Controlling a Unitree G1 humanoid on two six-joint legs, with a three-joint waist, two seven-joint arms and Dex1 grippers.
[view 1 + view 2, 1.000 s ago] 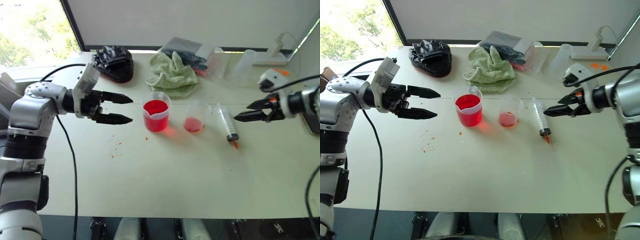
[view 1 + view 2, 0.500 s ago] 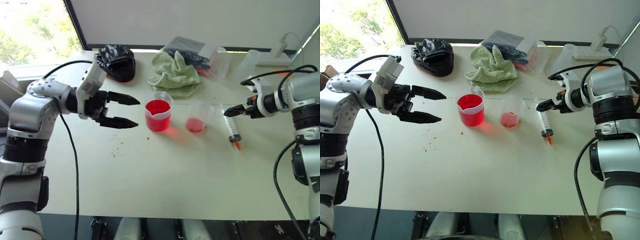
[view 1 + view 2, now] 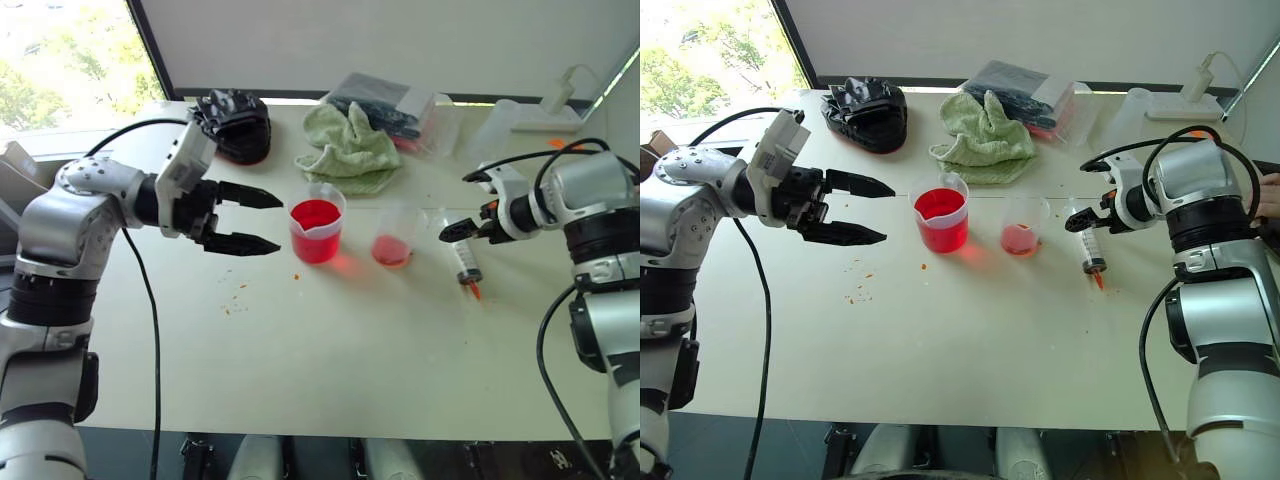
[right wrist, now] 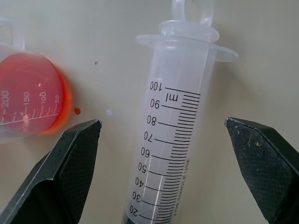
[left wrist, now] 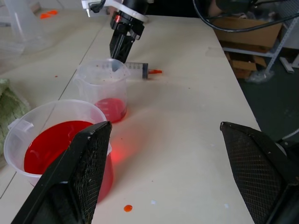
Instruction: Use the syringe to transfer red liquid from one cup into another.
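The right gripper (image 4: 159, 172) hangs wide open over the syringe (image 4: 170, 140), its fingers astride the barrel, seemingly not touching it. The syringe lies on the table (image 3: 380, 340) just right of the small cup (image 3: 392, 236). The left gripper (image 3: 258, 220), also open, points at the red-filled beaker (image 3: 315, 224).

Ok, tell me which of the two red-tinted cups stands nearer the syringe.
The smaller cup, plain-rimmed and pink only at its bottom. It stands just beside the syringe; the wider spouted beaker, deep red, is farther off.
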